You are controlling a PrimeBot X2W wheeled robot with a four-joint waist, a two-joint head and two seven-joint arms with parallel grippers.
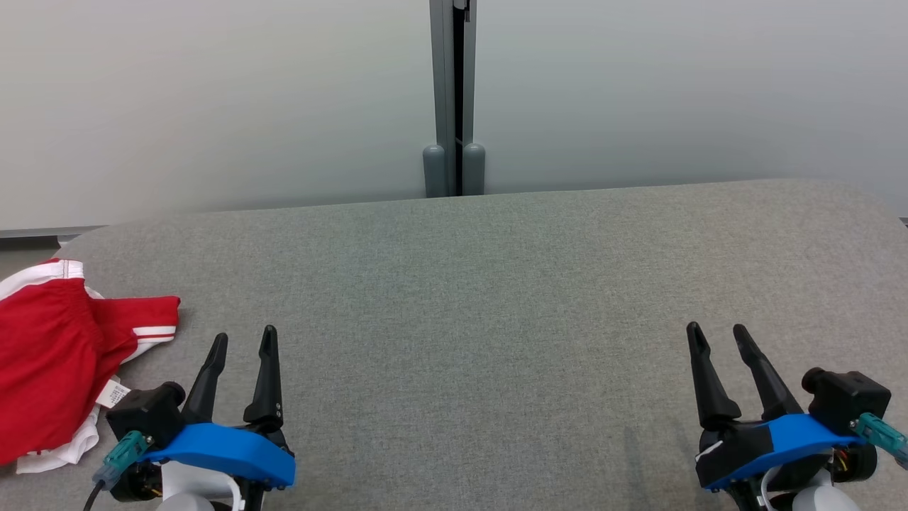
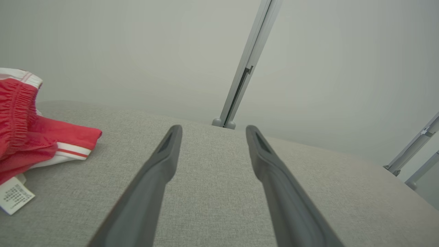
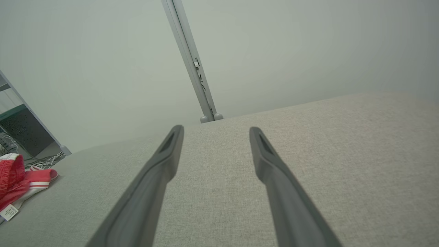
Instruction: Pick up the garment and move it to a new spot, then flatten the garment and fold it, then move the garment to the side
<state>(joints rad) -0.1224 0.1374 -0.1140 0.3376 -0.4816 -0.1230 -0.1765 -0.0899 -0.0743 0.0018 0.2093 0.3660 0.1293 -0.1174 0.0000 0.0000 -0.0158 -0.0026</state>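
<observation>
The garment [image 1: 57,355] is a red piece with white trim and a white label, crumpled at the left edge of the grey fabric table [image 1: 496,284]. My left gripper [image 1: 245,339] stands open just to its right, near the front edge, with nothing between its fingers. In the left wrist view the garment [image 2: 31,137] lies left of the open left gripper [image 2: 212,130]. My right gripper [image 1: 716,333] is open and empty at the front right of the table. The right wrist view has the garment [image 3: 20,181] far to the left of the right gripper [image 3: 216,130].
Pale partition panels with a grey post [image 1: 454,99] stand behind the table's far edge. The table's rounded left corner [image 1: 78,245] lies just beyond the garment. Cables and a dark shelf [image 3: 24,137] sit past that corner.
</observation>
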